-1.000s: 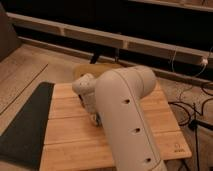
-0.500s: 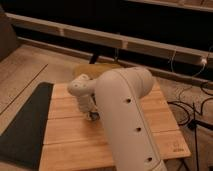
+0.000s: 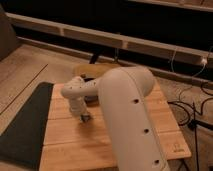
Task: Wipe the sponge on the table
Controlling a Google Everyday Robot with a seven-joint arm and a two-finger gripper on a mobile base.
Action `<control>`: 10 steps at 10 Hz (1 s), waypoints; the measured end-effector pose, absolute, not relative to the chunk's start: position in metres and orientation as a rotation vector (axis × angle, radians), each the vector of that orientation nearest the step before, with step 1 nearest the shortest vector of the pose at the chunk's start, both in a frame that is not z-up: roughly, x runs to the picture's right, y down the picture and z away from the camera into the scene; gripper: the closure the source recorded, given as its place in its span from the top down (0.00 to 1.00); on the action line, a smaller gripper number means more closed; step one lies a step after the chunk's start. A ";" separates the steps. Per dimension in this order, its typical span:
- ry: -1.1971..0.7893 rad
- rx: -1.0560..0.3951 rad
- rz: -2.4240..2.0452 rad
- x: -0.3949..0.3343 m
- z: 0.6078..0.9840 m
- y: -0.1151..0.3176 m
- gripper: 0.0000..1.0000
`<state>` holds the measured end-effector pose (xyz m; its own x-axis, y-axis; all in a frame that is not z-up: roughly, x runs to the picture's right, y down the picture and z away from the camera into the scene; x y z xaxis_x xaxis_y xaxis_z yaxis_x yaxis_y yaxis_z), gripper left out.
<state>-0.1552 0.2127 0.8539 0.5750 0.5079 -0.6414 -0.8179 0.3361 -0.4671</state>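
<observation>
My arm's large white body fills the middle of the camera view and reaches down and left to the wooden table (image 3: 70,145). The gripper (image 3: 83,116) points down at the left-centre of the tabletop. It is shut on the sponge (image 3: 87,118), of which only a small blue-grey bit shows at the tip, pressed onto the wood. The arm hides a band just right of the table's middle.
A dark grey mat (image 3: 24,127) lies on the floor along the table's left side. A yellowish round thing (image 3: 97,69) with a dark object beside it sits at the table's far edge. Cables (image 3: 189,107) trail over the floor on the right.
The gripper has slid leftward across the tabletop with the sponge under it, and the arm's wrist has swung left with it.
</observation>
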 end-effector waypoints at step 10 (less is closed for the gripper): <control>0.785 -0.844 0.968 -0.036 0.807 0.243 0.00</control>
<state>-0.0363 0.2430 0.8066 0.3591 0.3684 -0.8575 -0.9150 0.3198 -0.2458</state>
